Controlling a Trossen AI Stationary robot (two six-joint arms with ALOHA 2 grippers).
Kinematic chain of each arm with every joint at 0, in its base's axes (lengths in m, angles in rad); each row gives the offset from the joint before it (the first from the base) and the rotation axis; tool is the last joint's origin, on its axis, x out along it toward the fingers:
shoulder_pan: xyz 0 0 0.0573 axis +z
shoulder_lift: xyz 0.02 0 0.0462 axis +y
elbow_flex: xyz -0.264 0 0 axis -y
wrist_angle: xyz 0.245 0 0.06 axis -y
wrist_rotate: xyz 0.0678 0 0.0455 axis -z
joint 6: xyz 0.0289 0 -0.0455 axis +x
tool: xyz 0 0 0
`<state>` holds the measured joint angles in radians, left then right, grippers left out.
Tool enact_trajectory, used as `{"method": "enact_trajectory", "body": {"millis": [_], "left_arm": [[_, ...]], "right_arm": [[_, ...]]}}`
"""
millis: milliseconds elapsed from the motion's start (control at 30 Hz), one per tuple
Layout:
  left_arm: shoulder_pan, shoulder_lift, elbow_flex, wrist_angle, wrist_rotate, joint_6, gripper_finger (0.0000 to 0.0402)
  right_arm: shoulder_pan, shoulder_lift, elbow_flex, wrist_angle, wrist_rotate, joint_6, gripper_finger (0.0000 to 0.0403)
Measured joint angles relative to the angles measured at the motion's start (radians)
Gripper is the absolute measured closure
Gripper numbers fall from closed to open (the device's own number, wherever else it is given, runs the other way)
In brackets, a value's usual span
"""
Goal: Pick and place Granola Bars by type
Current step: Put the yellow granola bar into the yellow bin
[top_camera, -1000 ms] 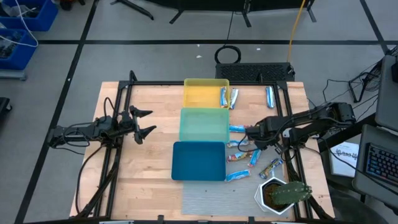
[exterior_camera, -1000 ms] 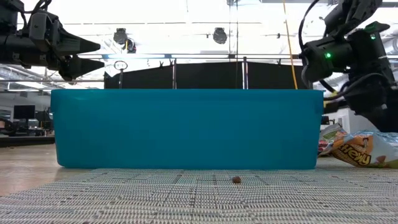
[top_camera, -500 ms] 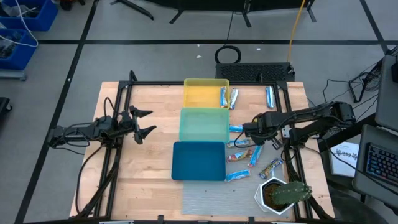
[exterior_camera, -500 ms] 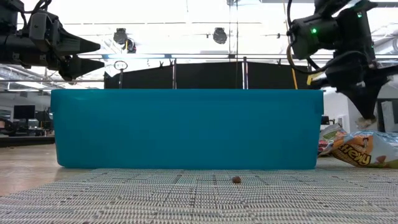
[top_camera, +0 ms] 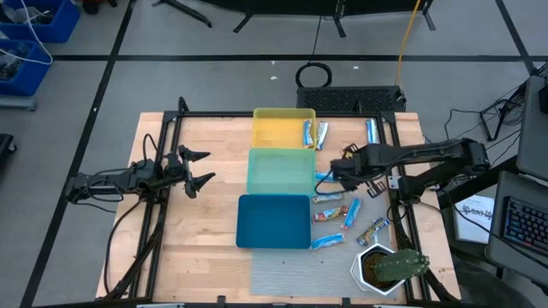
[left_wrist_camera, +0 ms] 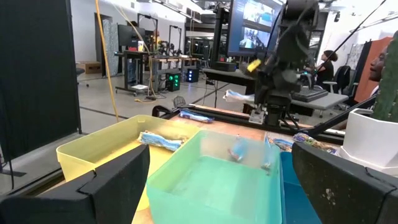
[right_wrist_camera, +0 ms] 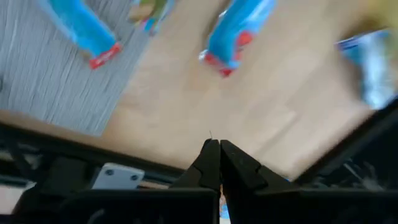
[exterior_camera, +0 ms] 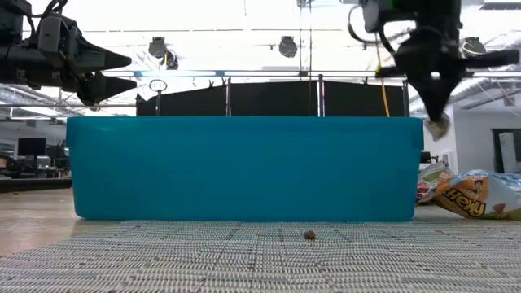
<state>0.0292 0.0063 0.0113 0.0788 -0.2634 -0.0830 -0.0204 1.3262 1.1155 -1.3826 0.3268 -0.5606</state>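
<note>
Several blue wrapped granola bars (top_camera: 328, 216) lie flat mostly on the grey mat to the right of the green tray (top_camera: 280, 171) and blue tray (top_camera: 272, 221). One bar lies in the yellow tray (top_camera: 278, 128), another on the table just right of it, and one (top_camera: 371, 130) lies at the far right. My right gripper (top_camera: 334, 176) hangs above the table by the green tray's right edge, its fingers shut (right_wrist_camera: 217, 152) with a thin sliver between them. It also shows in the low view (exterior_camera: 437, 124). My left gripper (top_camera: 202, 168) is open and empty over the table's left side. My right gripper is shut on something thin. A sliver (right_wrist_camera: 210, 134) sticks out past the fingertips, and a blue bit (right_wrist_camera: 221, 208) shows between the fingers farther back. It looks like a bar seen edge-on, but which part is held I cannot tell. The fingers point down, and the thing is lifted clear.
A white pot with a green plant (top_camera: 385, 267) stands at the near right corner. A grey mat (top_camera: 300, 278) lies at the near edge. A black frame (top_camera: 390, 154) runs along the table's sides. An orange snack bag (exterior_camera: 476, 195) lies right of the blue tray.
My right gripper has risen from table height to above the blue tray's rim. It has also gone toward the far left, from over the loose bars to the green tray's right edge. My left arm has kept still.
</note>
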Motion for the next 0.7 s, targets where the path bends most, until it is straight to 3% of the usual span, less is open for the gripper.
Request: {"method": "enact_trajectory", "body": {"millis": [333,500,700], "left_arm": [[0.000,0.000,0.000,0.000,0.000,0.000,0.0009],[0.000,0.000,0.000,0.000,0.000,0.000,0.0009],[0.000,0.000,0.000,0.000,0.000,0.000,0.0009]], "right_arm": [[0.000,0.014,0.217,-0.012,0.076,-0.025,0.0403],[0.000,0.030,0.275,0.015,0.142,-0.101,0.0403],[0.000,0.048,0.281,0.029,0.144,-0.133,0.0403]]}}
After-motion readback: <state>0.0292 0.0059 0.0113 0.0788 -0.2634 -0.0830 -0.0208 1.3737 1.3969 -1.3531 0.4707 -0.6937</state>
